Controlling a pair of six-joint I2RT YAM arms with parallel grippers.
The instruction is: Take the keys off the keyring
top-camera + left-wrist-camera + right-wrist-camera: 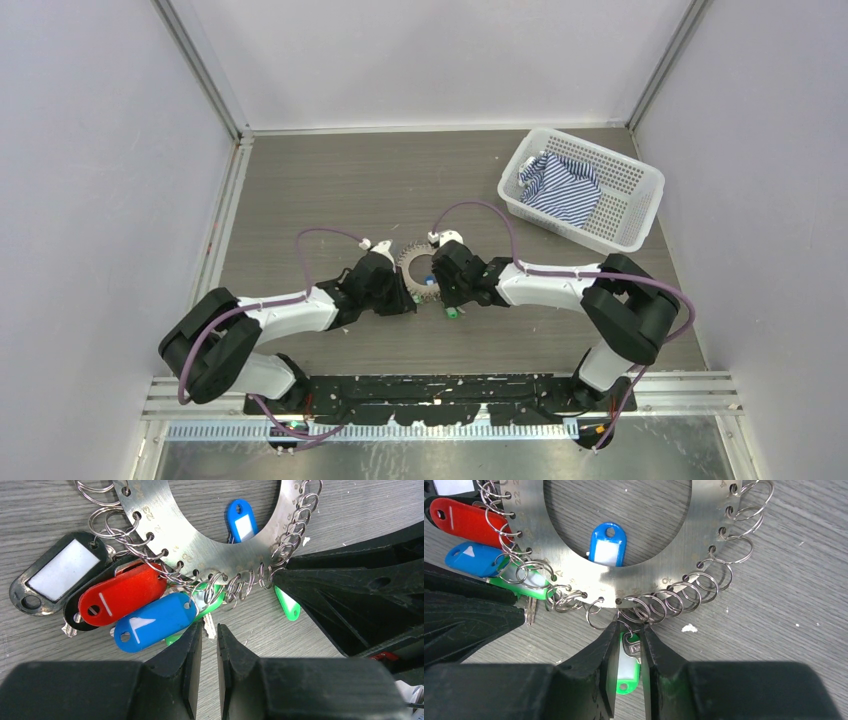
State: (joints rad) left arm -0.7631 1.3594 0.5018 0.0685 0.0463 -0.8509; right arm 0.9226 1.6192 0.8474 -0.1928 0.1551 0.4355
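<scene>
Since the keyring lay flat on the table, free to slide, I was closing the right gripper on the green-tagged key at its rim, seemingly to pull, with the left gripper nearly closed, apparently empty, beside the keys, probably bracing.

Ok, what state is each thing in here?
keyring: lying flat on the table.
right gripper: closing on green-tagged key.
left gripper: nearly closed; whether it holds anything is unclear.
red tag, blue tag, black tag: attached, bunched at the rim.
basket: upright, holding striped cloth.
</scene>
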